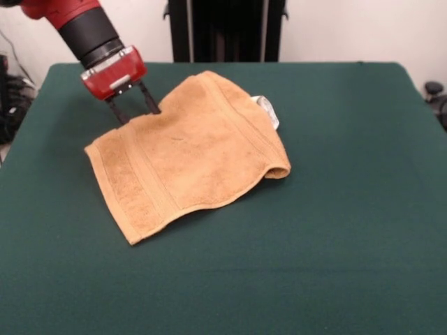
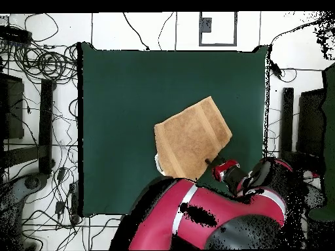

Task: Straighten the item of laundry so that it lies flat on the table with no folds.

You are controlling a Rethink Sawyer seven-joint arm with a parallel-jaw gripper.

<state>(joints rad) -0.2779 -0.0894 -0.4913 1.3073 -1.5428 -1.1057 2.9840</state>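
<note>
The golden-tan towel (image 1: 188, 153) lies on the dark green table (image 1: 349, 223), left of the middle. Its right side is doubled over, with a rolled fold (image 1: 277, 170) at the right corner and a white tag (image 1: 267, 110) poking out at the far right edge. Border bands run along its near left side. My gripper (image 1: 138, 115) comes down from the upper left, its two black fingers (image 1: 116, 109) apart, open, with their tips at the towel's far left edge. The overhead view shows the towel (image 2: 193, 136) with the gripper (image 2: 211, 161) at the edge nearest the robot.
The robot's black pedestal (image 1: 223, 28) stands behind the table's far edge. The red arm (image 2: 196, 222) covers the table's (image 2: 118, 98) edge on the robot's side. Cables (image 2: 46, 65) and dark equipment (image 2: 13, 104) lie on the floor around the table.
</note>
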